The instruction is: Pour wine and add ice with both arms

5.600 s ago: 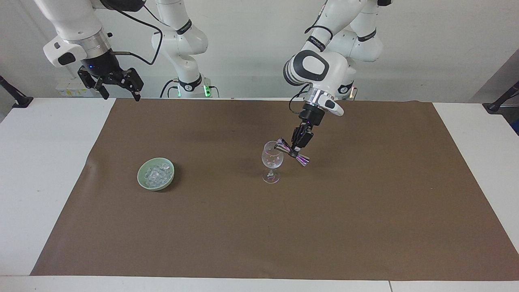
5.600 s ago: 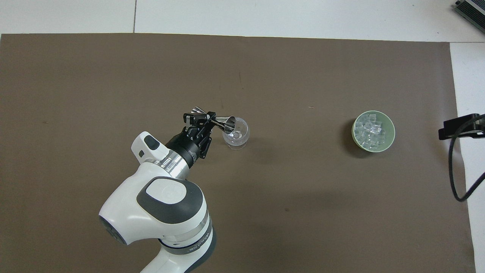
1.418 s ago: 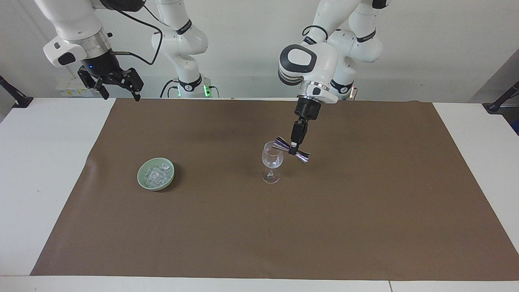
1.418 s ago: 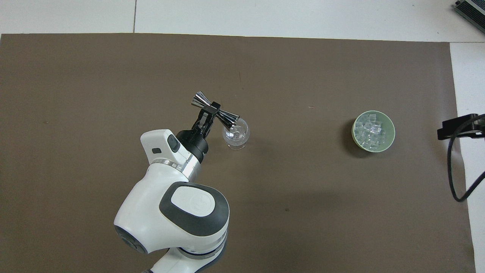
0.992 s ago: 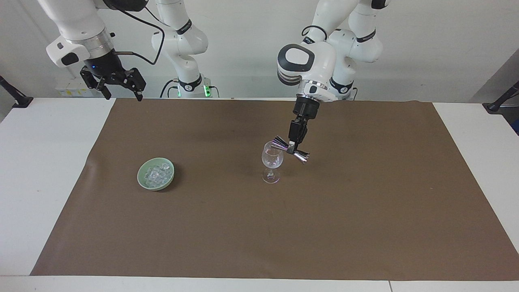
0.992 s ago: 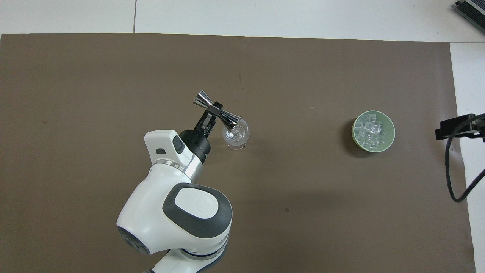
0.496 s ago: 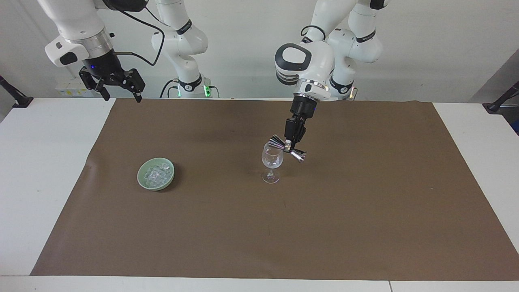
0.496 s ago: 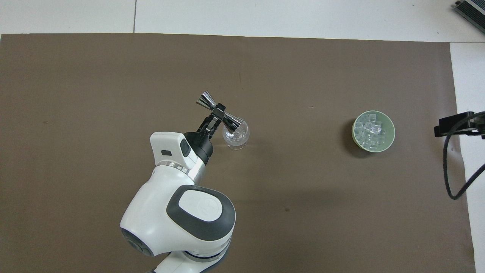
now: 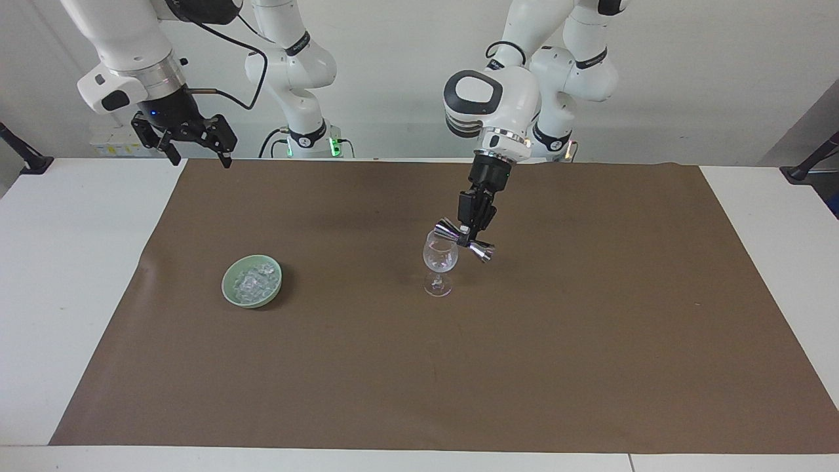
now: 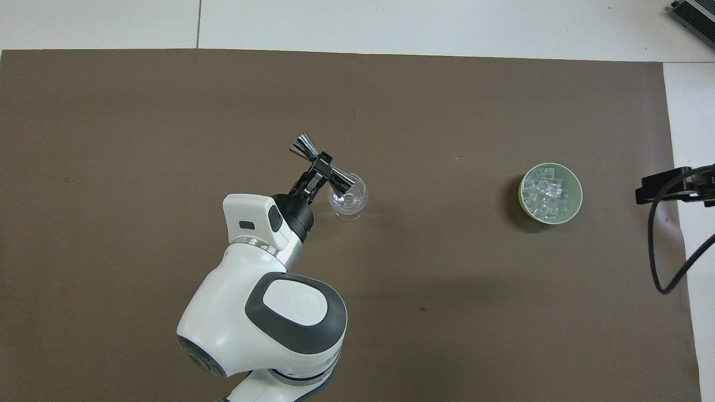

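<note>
Left tool (image 9: 467, 236) clamps a steel jigger (image 9: 464, 240) sideways over the wine glass (image 9: 440, 261), turned a lot since a moment ago. Ice (image 9: 253, 281) sits in the green bowl (image 9: 231, 288) toward the right arm's end; right tool (image 9: 194, 141), open, has stayed put; overhead, it's mostly cropped.

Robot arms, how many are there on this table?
2. The left arm reaches over the middle of the brown mat, tipping a silver jigger over the wine glass. The right arm waits above the mat's corner, near its own base.
</note>
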`<action>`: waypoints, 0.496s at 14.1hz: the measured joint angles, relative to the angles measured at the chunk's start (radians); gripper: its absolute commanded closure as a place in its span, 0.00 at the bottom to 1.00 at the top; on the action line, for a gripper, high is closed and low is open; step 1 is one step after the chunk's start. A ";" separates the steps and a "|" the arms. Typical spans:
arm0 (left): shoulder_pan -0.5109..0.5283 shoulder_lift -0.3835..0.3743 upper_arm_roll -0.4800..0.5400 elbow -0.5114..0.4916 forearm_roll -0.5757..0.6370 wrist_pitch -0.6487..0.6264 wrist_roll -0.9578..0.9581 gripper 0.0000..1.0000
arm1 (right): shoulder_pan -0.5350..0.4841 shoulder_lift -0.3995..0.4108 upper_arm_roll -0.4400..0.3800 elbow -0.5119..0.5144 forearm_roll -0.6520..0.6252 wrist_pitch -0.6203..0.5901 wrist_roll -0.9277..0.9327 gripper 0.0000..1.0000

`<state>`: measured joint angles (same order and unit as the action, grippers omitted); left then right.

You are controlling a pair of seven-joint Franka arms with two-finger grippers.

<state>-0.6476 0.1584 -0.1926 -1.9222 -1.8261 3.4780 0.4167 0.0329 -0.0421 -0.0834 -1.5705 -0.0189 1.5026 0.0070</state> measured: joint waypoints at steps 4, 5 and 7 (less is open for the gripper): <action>0.000 0.000 0.001 0.001 -0.004 0.001 -0.002 1.00 | 0.000 0.000 0.000 -0.007 0.000 0.015 0.000 0.00; 0.000 0.000 0.004 0.005 -0.010 0.002 -0.006 1.00 | 0.000 0.000 0.001 -0.010 0.000 0.026 0.000 0.00; 0.015 -0.001 0.008 0.015 -0.037 0.003 -0.016 1.00 | 0.000 0.000 0.008 -0.018 0.000 0.047 0.000 0.00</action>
<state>-0.6331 0.1575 -0.1843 -1.9072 -1.8631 3.4810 0.4006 0.0330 -0.0421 -0.0753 -1.5884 -0.0188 1.5495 0.0066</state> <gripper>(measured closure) 0.789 0.000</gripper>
